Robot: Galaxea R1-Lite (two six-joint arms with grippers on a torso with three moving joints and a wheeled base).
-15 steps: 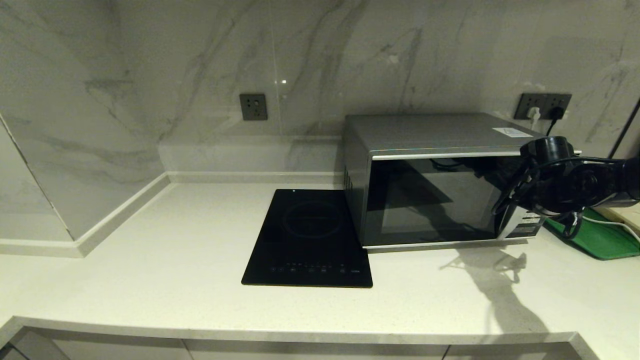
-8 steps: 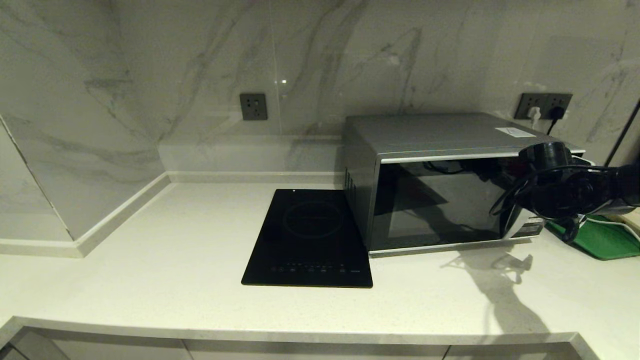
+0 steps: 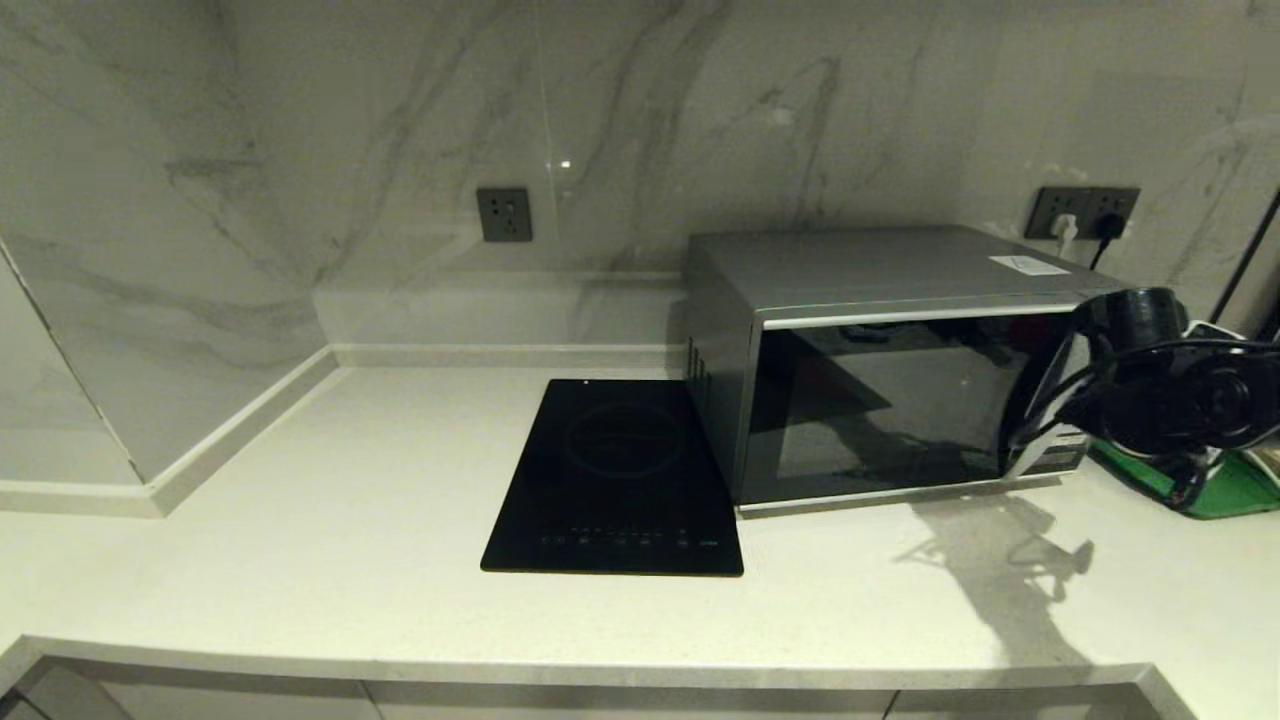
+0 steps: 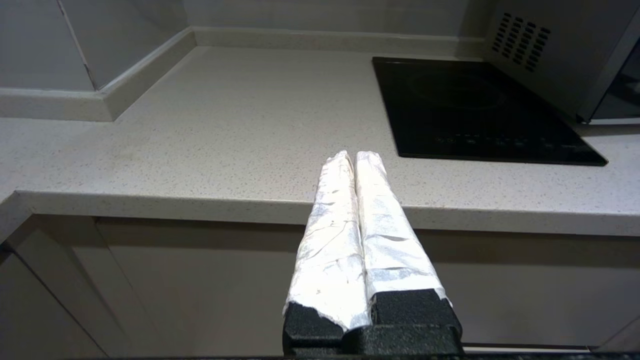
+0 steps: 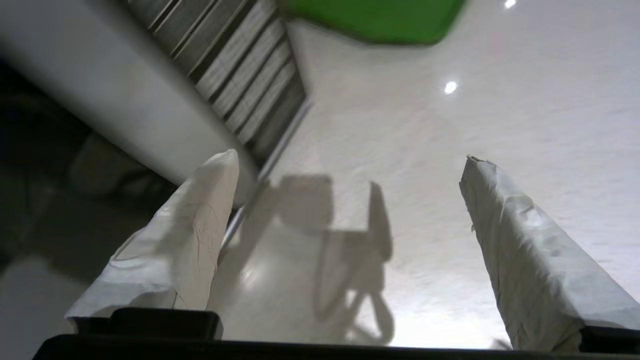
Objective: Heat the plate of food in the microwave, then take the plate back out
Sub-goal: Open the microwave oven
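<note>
Right claw (image 5: 345, 165) spread wide beside microwave (image 3: 880, 370) handle (image 5: 125, 95); it holds nothing, door still shut. Left claw (image 4: 356, 159) pressed together, parked.

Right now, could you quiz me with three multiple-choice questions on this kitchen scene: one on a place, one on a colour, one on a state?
1. Where is the black cooktop?
A. left of the microwave
B. on top of it
C. on the floor

2. What colour is the tray behind the right arm?
A. red
B. green
C. blue

3. How is the right tool?
A. shut
B. holding a cup
C. open, holding nothing

Answers: 1 A, it lies beside the microwave's vented side. 2 B, green shows at the counter's right end. 3 C, its fingers stand wide apart.
</note>
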